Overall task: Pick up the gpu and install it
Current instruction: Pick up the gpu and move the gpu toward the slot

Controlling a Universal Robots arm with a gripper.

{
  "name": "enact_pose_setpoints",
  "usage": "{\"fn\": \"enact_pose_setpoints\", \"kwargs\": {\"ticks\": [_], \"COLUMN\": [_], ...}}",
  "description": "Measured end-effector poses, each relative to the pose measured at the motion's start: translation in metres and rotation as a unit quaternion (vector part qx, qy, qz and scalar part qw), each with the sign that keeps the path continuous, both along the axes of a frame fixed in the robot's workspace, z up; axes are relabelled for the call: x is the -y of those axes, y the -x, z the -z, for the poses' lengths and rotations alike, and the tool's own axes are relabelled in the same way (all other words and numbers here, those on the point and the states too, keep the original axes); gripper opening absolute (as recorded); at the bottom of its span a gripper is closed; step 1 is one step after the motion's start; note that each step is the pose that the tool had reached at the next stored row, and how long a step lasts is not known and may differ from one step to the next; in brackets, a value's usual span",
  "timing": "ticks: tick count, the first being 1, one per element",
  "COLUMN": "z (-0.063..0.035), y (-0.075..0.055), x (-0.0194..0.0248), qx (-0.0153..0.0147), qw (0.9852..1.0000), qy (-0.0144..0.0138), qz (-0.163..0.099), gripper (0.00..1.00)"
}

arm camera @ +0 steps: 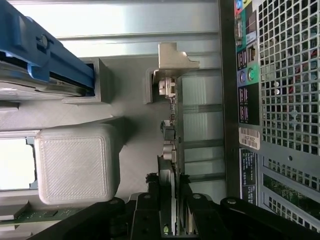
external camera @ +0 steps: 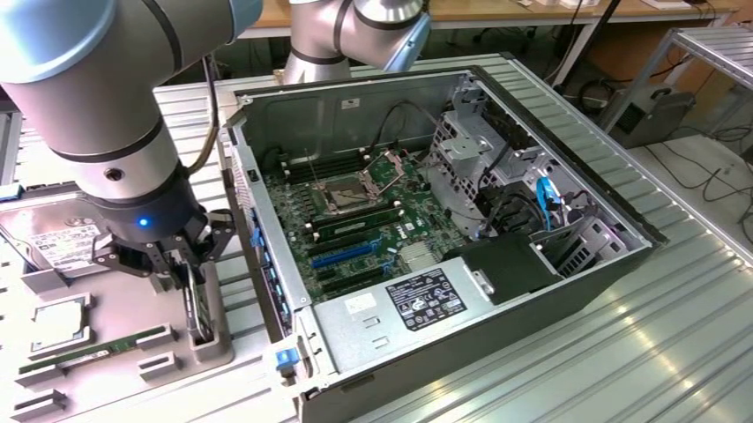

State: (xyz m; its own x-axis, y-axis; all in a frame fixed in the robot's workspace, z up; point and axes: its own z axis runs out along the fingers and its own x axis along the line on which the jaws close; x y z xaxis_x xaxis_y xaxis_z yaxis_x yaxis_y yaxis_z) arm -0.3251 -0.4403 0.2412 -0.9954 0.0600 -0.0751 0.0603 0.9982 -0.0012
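Gpu (external camera: 203,315) (arm camera: 170,135) is standing on edge in one slot of the grey tray (external camera: 130,308), just beside the one open computer case (external camera: 353,101). One gripper (external camera: 189,275) (arm camera: 172,212) is clamping it, its two fingers (arm camera: 150,205) pressing on either face, while one hard drive (external camera: 53,238) and one RAM stick (external camera: 94,352) are lying on the same tray.

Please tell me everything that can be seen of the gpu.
The gpu is a thin dark card, seen edge-on, with a silver metal bracket at one end and small components along its face. It stands on edge in a grey holder, outside the open computer case, so it is not yet installed. The gripper is closed on it, with one finger against each face.
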Motion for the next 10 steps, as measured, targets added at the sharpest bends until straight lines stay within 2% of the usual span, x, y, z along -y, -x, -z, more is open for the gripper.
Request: {"fn": "enact_pose_setpoints", "kwargs": {"ticks": [4,10], "z": [-0.0008,-0.008], "y": [-0.0019,-0.0033], "x": [0.0,0.0], "qx": [-0.0007,-0.0012], "qw": [1.0,1.0], "qy": [-0.0006,-0.001], "qz": [-0.002,-0.004], "gripper": [0.27,0.27]}}
